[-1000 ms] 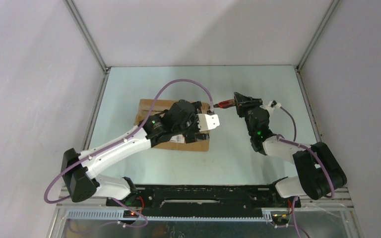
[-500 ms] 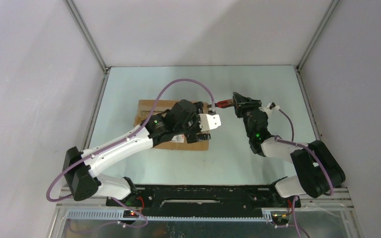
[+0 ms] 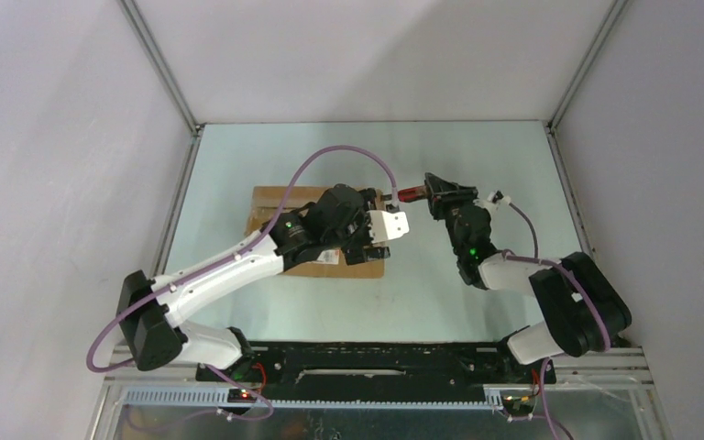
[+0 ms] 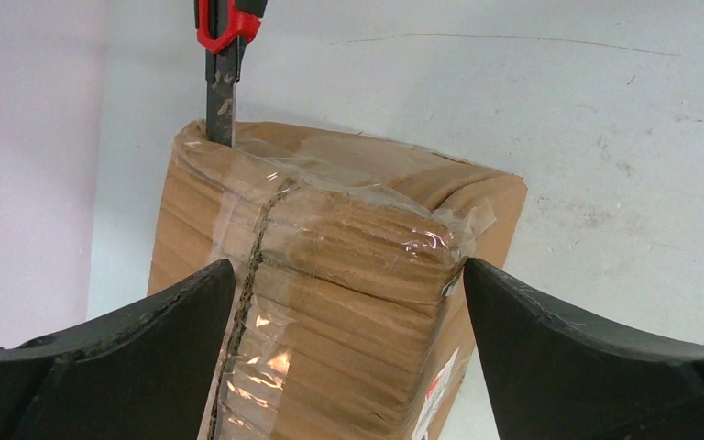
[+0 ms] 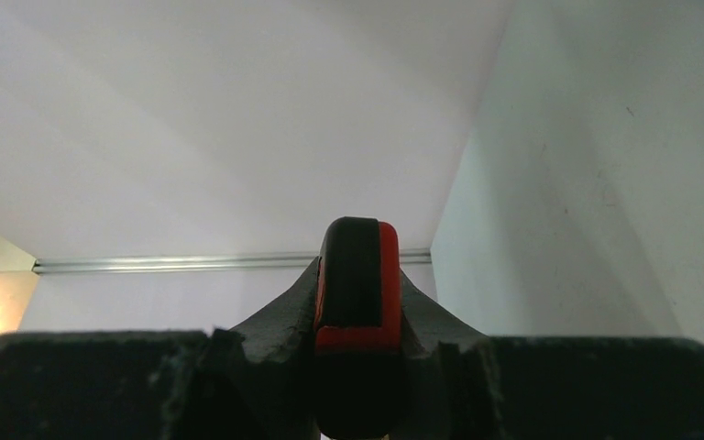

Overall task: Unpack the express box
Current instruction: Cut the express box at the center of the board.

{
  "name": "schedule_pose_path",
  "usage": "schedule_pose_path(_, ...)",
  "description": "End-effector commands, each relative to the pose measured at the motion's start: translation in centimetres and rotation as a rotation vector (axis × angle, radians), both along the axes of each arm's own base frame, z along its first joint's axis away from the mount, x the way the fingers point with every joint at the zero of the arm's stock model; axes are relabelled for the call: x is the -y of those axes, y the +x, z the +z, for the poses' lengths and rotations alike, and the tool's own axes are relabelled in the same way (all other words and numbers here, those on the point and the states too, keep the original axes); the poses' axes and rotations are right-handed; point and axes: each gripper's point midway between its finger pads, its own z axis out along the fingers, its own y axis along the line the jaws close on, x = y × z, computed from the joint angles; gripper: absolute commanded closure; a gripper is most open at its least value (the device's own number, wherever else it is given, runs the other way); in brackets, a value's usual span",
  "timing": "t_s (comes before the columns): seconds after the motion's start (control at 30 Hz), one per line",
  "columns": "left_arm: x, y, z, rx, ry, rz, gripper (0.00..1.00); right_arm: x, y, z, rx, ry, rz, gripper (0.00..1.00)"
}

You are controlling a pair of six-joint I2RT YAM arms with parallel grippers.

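The brown corrugated cardboard express box lies flat on the pale green tabletop, left of centre, with its long side running left to right. Most of its top is hidden under the left arm in the overhead view. Clear tape covers the flap seam and wrinkles over the right end. A dark ragged line runs along the seam beneath the tape. A small white label with red print sits on the near side of the box.

The left gripper hangs over the right end of the box with its two black fingers spread wide. One stands toward the far side and one toward the near side. Nothing is held, and whether either finger touches the cardboard cannot be told.

A red and black utility knife reaches in from the right. Its dark blade meets the box at the far right corner of the top, with the tip against the taped edge. The right gripper is clamped on the knife's handle, which fills the gap between its fingers in the right wrist view.

The right arm bends in from the near right corner of the table. A purple cable loops up from the left arm and over the far edge of the box. Grey-white walls with aluminium frame rails enclose the table.
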Motion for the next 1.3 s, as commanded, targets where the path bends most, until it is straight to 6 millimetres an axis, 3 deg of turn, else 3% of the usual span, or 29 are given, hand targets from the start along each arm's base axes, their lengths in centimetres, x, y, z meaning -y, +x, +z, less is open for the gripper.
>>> schedule_pose_path(0.0,0.8,0.4,-0.6,0.015,-0.009,-0.015,0.03,-2.7,-0.6,2.0,0.059,0.069,0.12,1.0)
schedule_pose_path(0.13,1.0,0.6,-0.9,0.017,0.0,-0.039,0.06,-4.0,-1.7,2.8,0.095,0.077,0.214,1.0)
schedule_pose_path(0.33,0.9,-0.3,-1.8,-0.015,-0.03,-0.057,0.06,-3.4,-2.3,2.8,0.106,-0.007,0.285,1.0)
schedule_pose_path(0.53,0.3,0.2,-1.7,0.007,-0.035,-0.042,0.06,-5.9,-3.3,3.0,0.139,-0.012,0.468,1.0)
schedule_pose_path(0.93,-1.1,0.2,-1.8,0.003,-0.09,-0.013,0.05,-8.3,-5.6,3.2,0.186,-0.074,0.634,1.0)
schedule_pose_path(1.27,-2.2,-1.1,2.5,0.043,-0.144,0.004,0.0,-8.4,-6.0,2.8,0.179,-0.096,0.675,1.0)
